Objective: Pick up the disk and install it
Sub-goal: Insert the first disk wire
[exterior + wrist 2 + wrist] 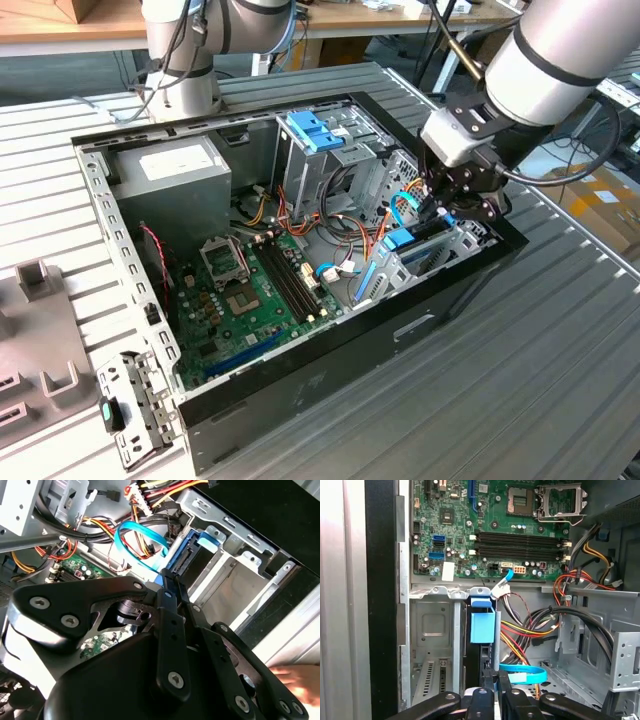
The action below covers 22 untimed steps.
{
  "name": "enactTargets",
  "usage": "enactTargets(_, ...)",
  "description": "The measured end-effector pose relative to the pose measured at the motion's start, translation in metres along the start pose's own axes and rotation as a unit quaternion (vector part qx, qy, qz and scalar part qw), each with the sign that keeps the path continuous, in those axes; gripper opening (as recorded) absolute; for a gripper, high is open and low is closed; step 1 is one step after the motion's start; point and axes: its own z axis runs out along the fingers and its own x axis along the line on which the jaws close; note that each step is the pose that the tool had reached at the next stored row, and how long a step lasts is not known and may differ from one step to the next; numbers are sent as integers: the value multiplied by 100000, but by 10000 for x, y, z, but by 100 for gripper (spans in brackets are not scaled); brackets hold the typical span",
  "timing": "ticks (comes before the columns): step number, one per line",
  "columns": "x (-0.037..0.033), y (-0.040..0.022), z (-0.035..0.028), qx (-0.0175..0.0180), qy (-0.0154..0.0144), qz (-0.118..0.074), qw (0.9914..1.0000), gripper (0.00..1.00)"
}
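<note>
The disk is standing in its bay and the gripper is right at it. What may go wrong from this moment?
The blue data cable and loose wires lie right beside the gripper; they might snag or be pinched.
The disk sits between narrow metal bay walls; if tilted, it may jam.
What looks like a hand is near the case edge, close to the gripper.

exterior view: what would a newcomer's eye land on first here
The open black metal computer case on the slatted grey table, green motherboard exposed in its middle. At the exterior view's right, the arm's black gripper is down at the flat disk with blue plastic rails, standing on edge inside.
</note>
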Motion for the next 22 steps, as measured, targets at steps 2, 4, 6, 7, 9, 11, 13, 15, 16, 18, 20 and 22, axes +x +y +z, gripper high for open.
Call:
enactTargets(2, 0, 0, 1, -2, 6, -2, 100000, 16)
enactTargets(4, 2, 1, 14, 3, -19, -2, 100000, 16)
enactTargets(6, 4, 2, 23, 3, -39, -1, 100000, 16)
enactTargets(7, 6, 3, 31, 2, -36, 1, 100000, 16)
enactTargets(9, 7, 4, 41, 1, -31, 0, 100000, 16)
enactTargets(11, 7, 4, 41, -1, -25, 1, 100000, 16)
enactTargets(13, 12, 4, 43, 3, -46, 0, 100000, 16)
enactTargets(15, 13, 4, 42, 4, -56, 2, 100000, 16)
enactTargets(16, 13, 4, 41, 2, -94, 6, 100000, 16)
enactTargets(18, 18, 5, 46, 3, -153, 7, 100000, 16)
enactTargets(20, 19, 7, 47, 3, -151, 8, 100000, 16)
enactTargets(22, 19, 11, 49, 2, -152, 9, 100000, 16)
